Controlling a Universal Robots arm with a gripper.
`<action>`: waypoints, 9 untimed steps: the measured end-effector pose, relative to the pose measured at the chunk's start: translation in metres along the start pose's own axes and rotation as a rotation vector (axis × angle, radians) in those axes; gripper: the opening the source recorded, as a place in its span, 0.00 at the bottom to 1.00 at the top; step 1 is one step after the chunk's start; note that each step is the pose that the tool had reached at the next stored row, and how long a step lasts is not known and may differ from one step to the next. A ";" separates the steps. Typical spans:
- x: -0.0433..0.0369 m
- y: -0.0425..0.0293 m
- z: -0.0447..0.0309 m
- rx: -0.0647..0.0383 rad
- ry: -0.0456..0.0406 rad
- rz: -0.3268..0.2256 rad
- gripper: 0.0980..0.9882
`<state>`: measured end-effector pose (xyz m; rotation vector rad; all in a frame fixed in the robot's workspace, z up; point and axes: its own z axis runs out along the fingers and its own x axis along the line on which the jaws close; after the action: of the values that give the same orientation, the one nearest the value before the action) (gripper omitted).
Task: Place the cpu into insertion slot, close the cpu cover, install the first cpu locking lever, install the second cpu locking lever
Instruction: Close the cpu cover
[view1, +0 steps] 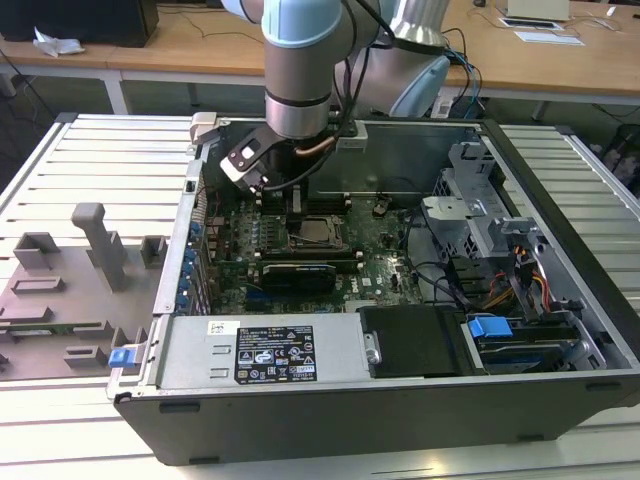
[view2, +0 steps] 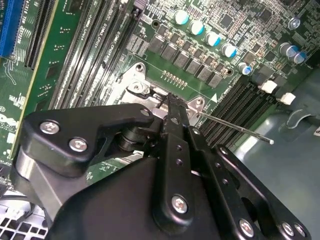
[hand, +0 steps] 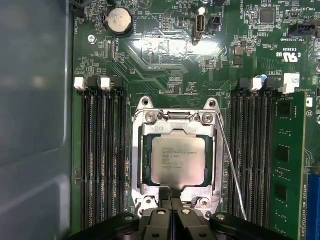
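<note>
The cpu (hand: 178, 160) lies flat in the insertion slot (hand: 135, 165), silver top up. The cpu cover (hand: 177, 129) is down over it, framing the chip through its window. My gripper (hand: 171, 192) is shut, fingertips together on the cover's edge tab at one side of the socket; in the second wrist view the gripper (view2: 171, 100) touches the same silver edge. One thin wire locking lever (hand: 231, 170) stands loose, angled away from the socket over the memory slots, and its free end (view2: 270, 141) hangs in the air. In the exterior view the gripper (view1: 297, 205) reaches down beside the cpu (view1: 315, 232).
Black memory slots (hand: 102, 155) flank the socket, with a green memory stick (hand: 287, 160) on one side. The grey case wall (hand: 30, 125) is close by. A power supply (view1: 270, 350), drive cage (view1: 480, 215) and cables (view1: 500, 280) crowd the case. A grey fixture (view1: 70, 290) sits outside.
</note>
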<state>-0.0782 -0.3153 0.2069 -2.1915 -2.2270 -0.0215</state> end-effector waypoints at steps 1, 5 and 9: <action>0.0000 0.0005 0.0002 0.000 0.0000 0.000 0.01; -0.0001 0.0031 0.0015 0.000 -0.0001 0.000 0.01; -0.0001 0.0032 0.0022 0.000 0.0015 0.000 0.01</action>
<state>-0.0749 -0.3153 0.2046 -2.1906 -2.2265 -0.0233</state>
